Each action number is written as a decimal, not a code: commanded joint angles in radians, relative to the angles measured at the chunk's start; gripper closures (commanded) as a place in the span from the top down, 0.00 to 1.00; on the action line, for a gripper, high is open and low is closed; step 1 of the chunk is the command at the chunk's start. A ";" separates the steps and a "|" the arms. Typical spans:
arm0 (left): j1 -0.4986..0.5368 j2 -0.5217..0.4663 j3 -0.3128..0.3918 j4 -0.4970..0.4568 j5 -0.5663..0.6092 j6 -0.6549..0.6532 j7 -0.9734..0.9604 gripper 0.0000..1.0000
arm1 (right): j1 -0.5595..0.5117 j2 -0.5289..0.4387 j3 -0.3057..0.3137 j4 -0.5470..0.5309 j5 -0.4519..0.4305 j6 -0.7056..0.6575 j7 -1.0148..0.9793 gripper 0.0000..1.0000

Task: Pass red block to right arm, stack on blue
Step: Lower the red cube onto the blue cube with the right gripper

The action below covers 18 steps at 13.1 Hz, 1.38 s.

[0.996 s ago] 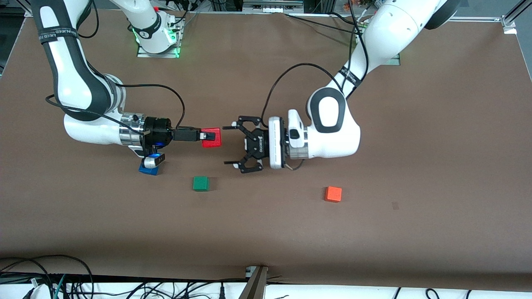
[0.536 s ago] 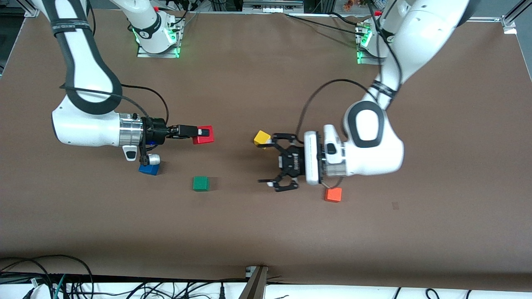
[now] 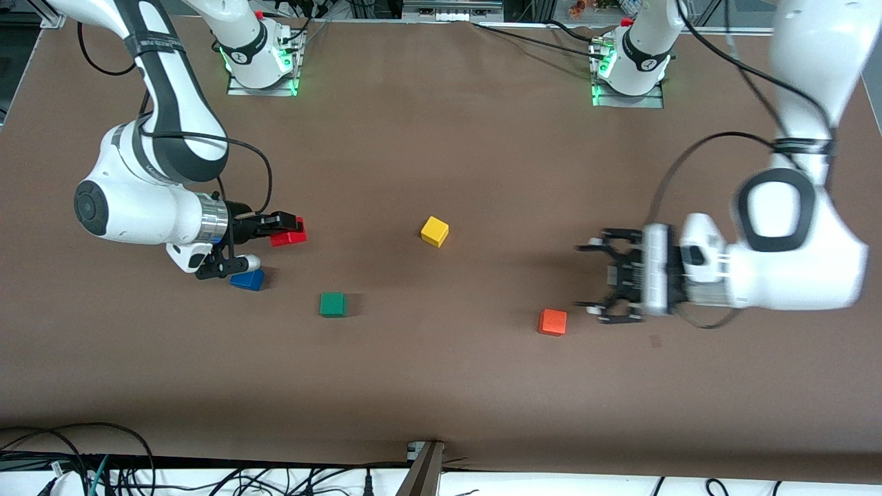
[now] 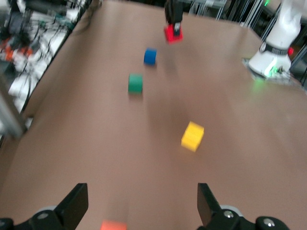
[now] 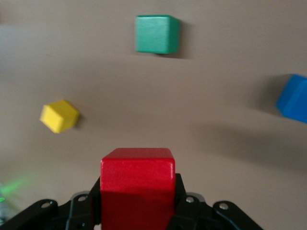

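My right gripper [image 3: 293, 231] is shut on the red block [image 3: 289, 238] and holds it in the air at the right arm's end of the table, well above and beside the blue cube [image 3: 247, 280]. The red block fills the right wrist view [image 5: 137, 184] between the fingers, with the blue cube [image 5: 293, 97] on the table off to one side. My left gripper [image 3: 594, 280] is open and empty, high over the table beside the orange cube [image 3: 552, 322]. The left wrist view shows the red block [image 4: 172, 33] and the blue cube [image 4: 150, 56] far off.
A green cube [image 3: 333, 304] lies between the blue and orange cubes, toward the blue one. A yellow cube [image 3: 434, 231] lies mid-table. The orange cube shows at the edge of the left wrist view [image 4: 113, 225]. Cables run along the table edge nearest the front camera.
My left gripper has pulled away from the red block, open, toward its own end of the table. My right gripper has carried the red block toward the blue cube and lower.
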 commanded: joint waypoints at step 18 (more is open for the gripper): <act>0.092 -0.396 0.000 0.024 0.760 -0.349 -1.359 1.00 | -0.002 0.097 -0.084 -0.155 -0.400 0.453 0.013 0.24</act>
